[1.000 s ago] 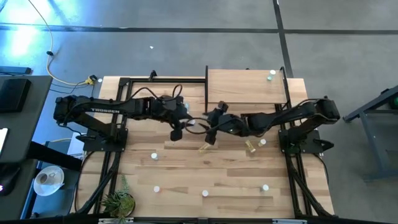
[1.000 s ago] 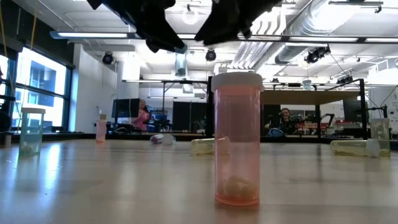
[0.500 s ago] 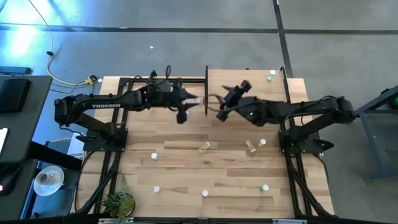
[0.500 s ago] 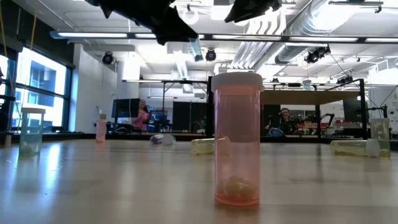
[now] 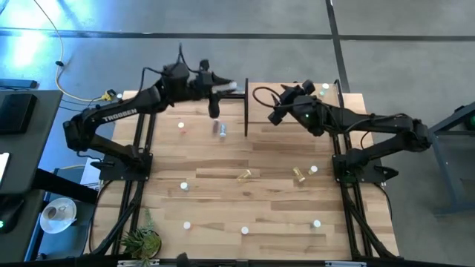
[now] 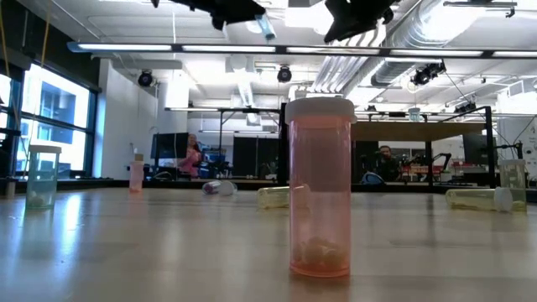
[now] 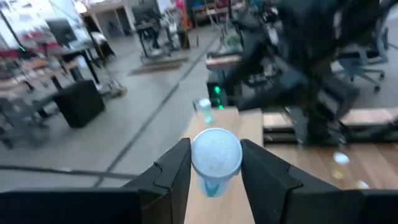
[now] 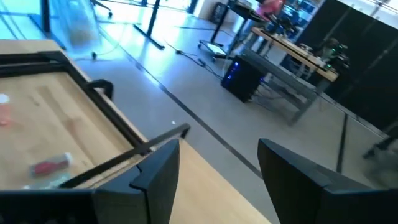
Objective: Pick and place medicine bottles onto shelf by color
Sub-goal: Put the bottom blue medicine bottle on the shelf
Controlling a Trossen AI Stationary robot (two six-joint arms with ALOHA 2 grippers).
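My left gripper (image 5: 225,87) is high above the table's far edge, just left of the shelf (image 5: 297,111), and is shut on a small blue bottle with a white cap (image 7: 216,154). The bottle also shows in the low view (image 6: 266,25). The shelf is a pale-wood board with black uprights, and a green bottle (image 5: 324,89) stands at its far right corner. My right gripper (image 5: 276,113) hovers over the shelf's left part, open and empty; its fingers stand apart in the right wrist view (image 8: 217,180). Other bottles stand or lie on the table. My left gripper pinches the blue bottle between its two fingers (image 7: 174,171), on opposite sides just under the white cap (image 7: 216,149). The fingers point about level toward the table's right. The bottle is lifted clear of the table and sits tilted in the hold (image 6: 266,25).
A bluish bottle (image 5: 220,127) and a white-capped one (image 5: 180,126) sit near the far left. Two yellow bottles (image 5: 243,176) (image 5: 299,174) lie mid-table. A pink bottle (image 6: 319,189) stands close to the low camera. Several more stand near the front edge. A plant (image 5: 141,239) is at the front left.
My left gripper has risen and gone toward the table's far edge with the blue bottle, ending beside the shelf's left upright. My right gripper has risen from mid-table and gone toward the far edge, over the shelf.
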